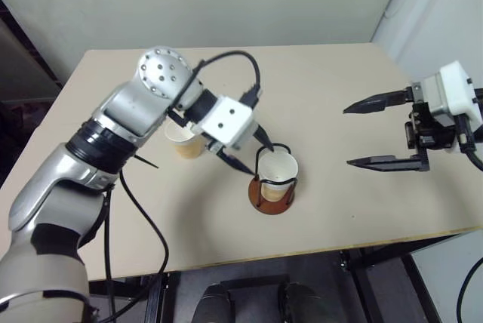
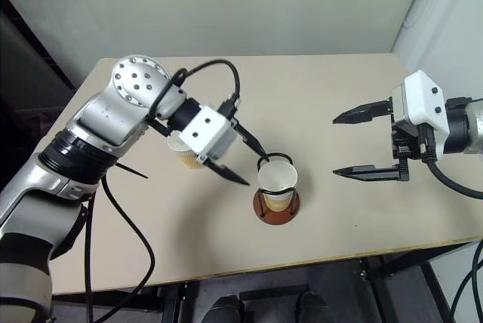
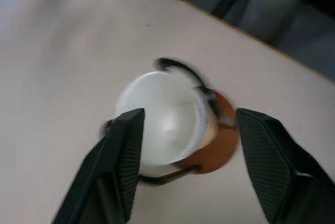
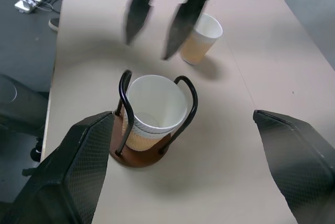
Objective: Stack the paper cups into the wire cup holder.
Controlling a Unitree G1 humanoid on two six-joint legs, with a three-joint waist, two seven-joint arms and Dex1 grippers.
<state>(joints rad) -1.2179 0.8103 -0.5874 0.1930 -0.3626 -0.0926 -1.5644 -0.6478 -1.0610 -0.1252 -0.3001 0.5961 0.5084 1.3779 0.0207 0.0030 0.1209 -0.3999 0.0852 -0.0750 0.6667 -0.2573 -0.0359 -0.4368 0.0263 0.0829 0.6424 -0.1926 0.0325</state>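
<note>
**Cups seated in the holder**

While our left end effector (image 2: 243,158) hangs open beside the black-wire cup holder with its reddish-brown disc base (image 2: 276,204), stacked yellow-orange paper cups (image 2: 277,179) sit inside it on the beige desk (image 2: 332,81). Another cup (image 4: 201,38) stands nearby. Our right end effector (image 2: 353,146) is wide open, well apart.

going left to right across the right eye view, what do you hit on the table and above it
loose paper cup → left gripper, jaws open → wire cup holder with a cup in it → right gripper, jaws open
</note>
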